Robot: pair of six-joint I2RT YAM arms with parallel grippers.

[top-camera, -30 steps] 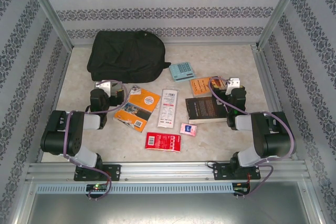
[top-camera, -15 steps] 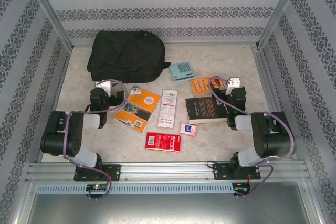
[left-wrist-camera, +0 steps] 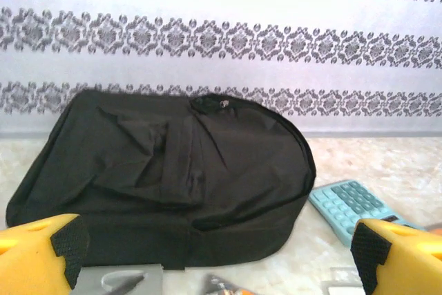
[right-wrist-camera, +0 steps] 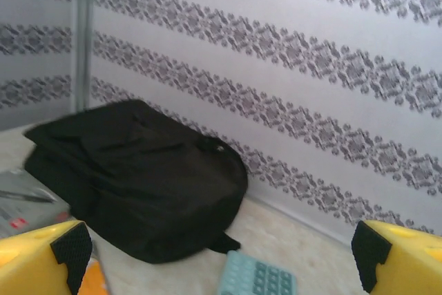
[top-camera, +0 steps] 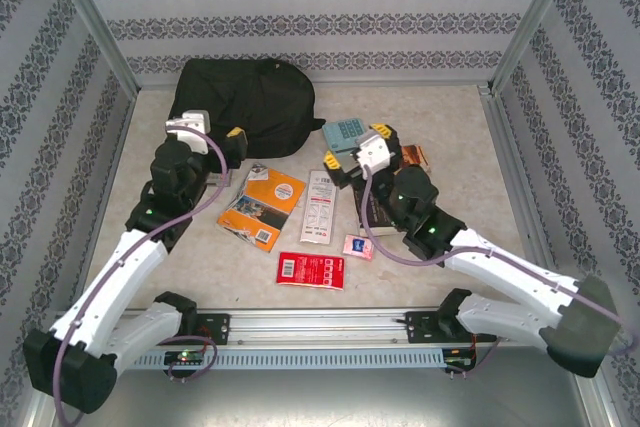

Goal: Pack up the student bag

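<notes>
Here, the bag (top-camera: 245, 107) is lying flat at the far left of the bench (top-camera: 450, 107), its back edge sitting close to the patterned wall (top-camera: 320, 7), with a teal calculator (top-camera: 346, 134) lying just beside its right side. The left fingers (top-camera: 235, 135) are hovering just beside the bag's near edge, standing wide open and holding nothing, and they are facing the bag's black front. The right fingers (top-camera: 335, 160) are hanging over the calculator, likewise spreading wide and gripping nothing, and they are pointing toward the bag.
</notes>
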